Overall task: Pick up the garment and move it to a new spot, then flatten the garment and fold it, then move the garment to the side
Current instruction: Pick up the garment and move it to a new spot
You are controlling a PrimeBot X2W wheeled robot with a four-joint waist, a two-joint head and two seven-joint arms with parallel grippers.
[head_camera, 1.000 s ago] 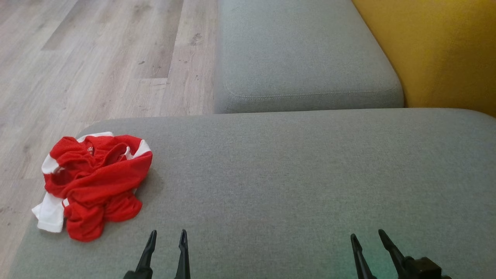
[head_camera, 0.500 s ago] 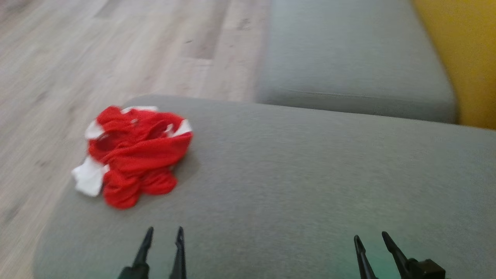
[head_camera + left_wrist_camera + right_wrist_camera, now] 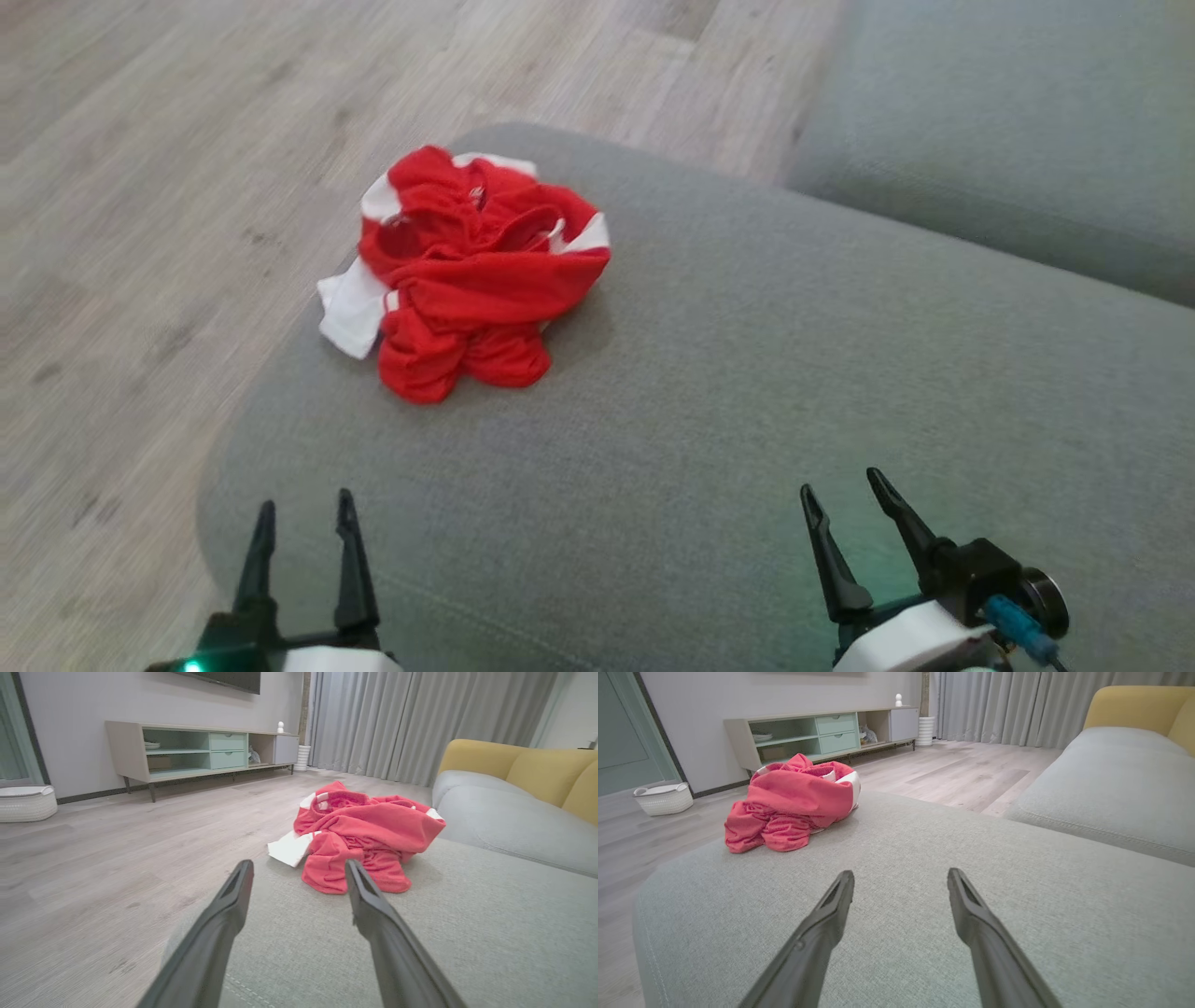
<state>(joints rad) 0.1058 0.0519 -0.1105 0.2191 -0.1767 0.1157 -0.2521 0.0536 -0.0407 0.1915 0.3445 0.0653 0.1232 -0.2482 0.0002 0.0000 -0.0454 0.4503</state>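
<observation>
Ahead, the garment (image 3: 471, 271) lies clear of the left fingers (image 3: 352, 569).

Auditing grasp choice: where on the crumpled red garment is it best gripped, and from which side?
I'd pinch the raised red fold across the garment, coming from above with the open left gripper, the nearer one. That ridge stands proud of the heap; the white flap lies flat at the cushion edge.
</observation>
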